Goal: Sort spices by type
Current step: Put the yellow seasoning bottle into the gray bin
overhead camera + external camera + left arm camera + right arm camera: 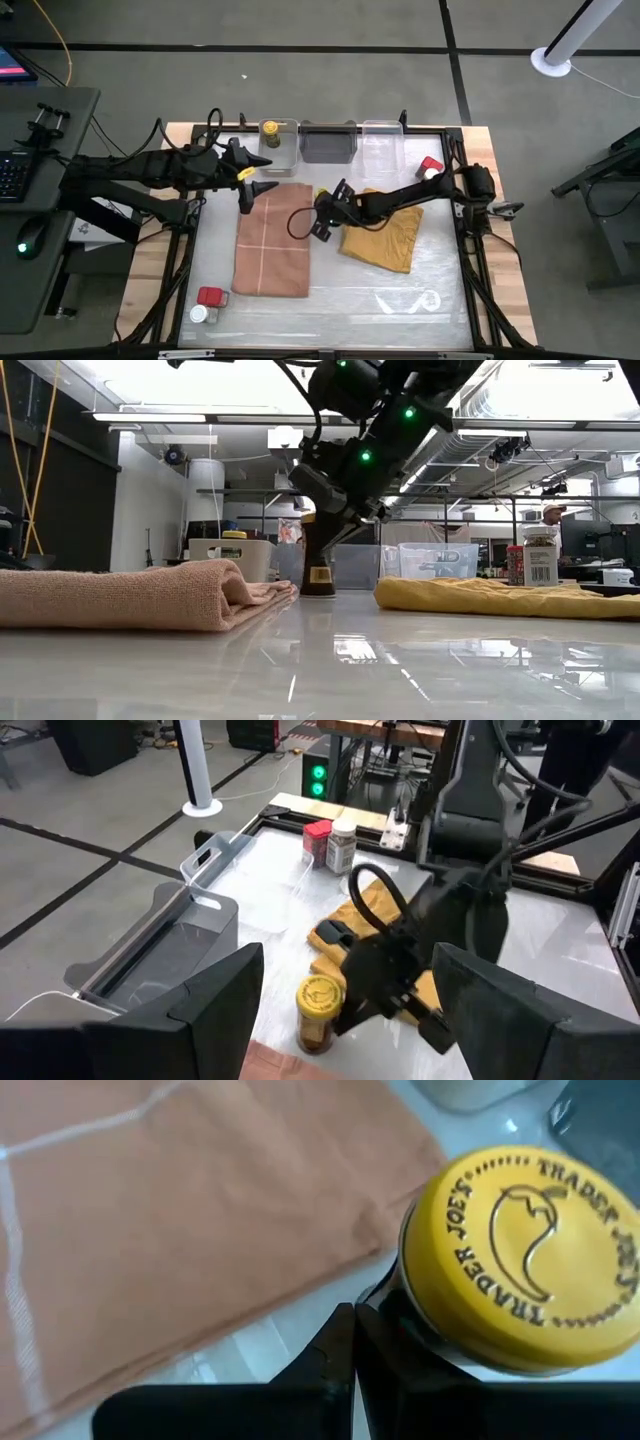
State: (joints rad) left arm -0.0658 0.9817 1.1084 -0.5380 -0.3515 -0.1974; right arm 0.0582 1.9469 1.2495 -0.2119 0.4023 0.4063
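The near desk (380, 300) isn't bare between the pink cloth (272, 240) and mustard cloth (385, 238) — the right claw (322, 212) and yellow-lidded jar (318, 1012) block that gap.

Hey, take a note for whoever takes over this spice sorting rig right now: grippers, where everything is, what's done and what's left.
Left gripper: open, empty, above the back edge of the pink cloth.
Right gripper: shut, holding nothing, fingertips right beside a yellow-lidded jar standing between the pink cloth and the yellow cloth.
Done: the other jar is in the back-left bin.
Left: the jar on the table; one red tin and shaker back right; the other red tin and shaker front left.
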